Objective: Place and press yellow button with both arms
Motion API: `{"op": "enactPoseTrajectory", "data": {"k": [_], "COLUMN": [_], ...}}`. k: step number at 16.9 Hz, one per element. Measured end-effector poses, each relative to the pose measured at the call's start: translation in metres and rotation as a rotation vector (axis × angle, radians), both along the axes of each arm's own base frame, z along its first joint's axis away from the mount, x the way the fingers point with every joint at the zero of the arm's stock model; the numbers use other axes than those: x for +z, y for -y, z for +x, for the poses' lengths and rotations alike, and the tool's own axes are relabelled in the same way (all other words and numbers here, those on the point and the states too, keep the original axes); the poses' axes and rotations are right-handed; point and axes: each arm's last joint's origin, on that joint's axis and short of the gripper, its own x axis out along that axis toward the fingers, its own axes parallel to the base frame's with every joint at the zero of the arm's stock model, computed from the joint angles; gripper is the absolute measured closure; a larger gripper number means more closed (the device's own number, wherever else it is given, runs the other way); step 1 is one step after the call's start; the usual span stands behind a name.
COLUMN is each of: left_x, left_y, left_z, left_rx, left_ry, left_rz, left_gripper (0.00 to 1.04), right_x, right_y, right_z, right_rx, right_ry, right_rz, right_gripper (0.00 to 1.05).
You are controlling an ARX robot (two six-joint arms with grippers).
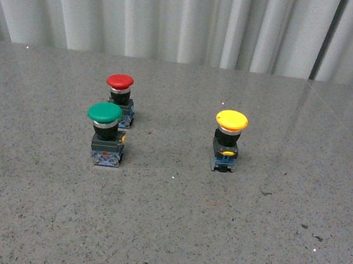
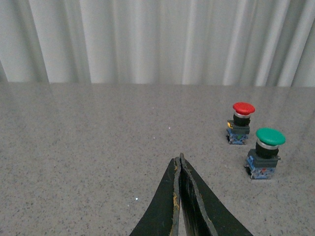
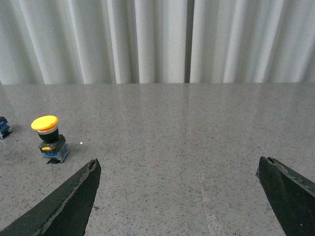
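Observation:
The yellow button (image 1: 229, 140) stands upright on the grey table, right of centre in the front view; it also shows in the right wrist view (image 3: 47, 137). Neither arm shows in the front view. My right gripper (image 3: 178, 164) is open and empty, held well above bare table, with the yellow button well off beyond one fingertip (image 3: 91, 169). My left gripper (image 2: 178, 160) is shut and empty, its black fingers pressed together, held well above the table, away from the buttons.
A green-capped button (image 1: 106, 133) and a red-capped button (image 1: 120, 97) stand close together left of centre; both show in the left wrist view, green (image 2: 266, 152) and red (image 2: 240, 123). A pleated white curtain (image 1: 189, 19) closes the far edge of the table (image 1: 165, 232).

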Motion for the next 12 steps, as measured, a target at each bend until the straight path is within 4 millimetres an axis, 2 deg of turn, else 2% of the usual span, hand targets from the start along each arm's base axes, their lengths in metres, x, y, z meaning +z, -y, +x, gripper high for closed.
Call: {"op": "enactPoseTrajectory", "data": {"k": [3, 5, 6, 10, 11, 12], "left_x": [-0.005, -0.01, -0.006, -0.008, -0.008, -0.008], "left_y": [0.0, 0.0, 0.0, 0.0, 0.0, 0.0], "left_z": [-0.002, -0.012, -0.013, -0.012, -0.012, -0.012], "left_rx": [0.0, 0.0, -0.002, 0.0, 0.0, 0.0], "left_ry": [0.009, -0.023, 0.016, -0.005, -0.006, -0.006], "left_rz": [0.0, 0.0, 0.0, 0.0, -0.001, -0.001], "left_gripper": [1.03, 1.03, 1.03, 1.03, 0.99, 0.9], "right_x": [0.0, 0.0, 0.0, 0.0, 0.0, 0.0], "right_y": [0.0, 0.0, 0.0, 0.0, 0.0, 0.0], "right_z": [0.0, 0.0, 0.0, 0.0, 0.0, 0.0], "right_rx": [0.0, 0.0, 0.0, 0.0, 0.0, 0.0], "right_ry": [0.0, 0.0, 0.0, 0.0, 0.001, 0.0], "right_rz": [0.0, 0.0, 0.0, 0.0, 0.0, 0.0], "right_gripper": [0.07, 0.07, 0.07, 0.07, 0.07, 0.07]}}
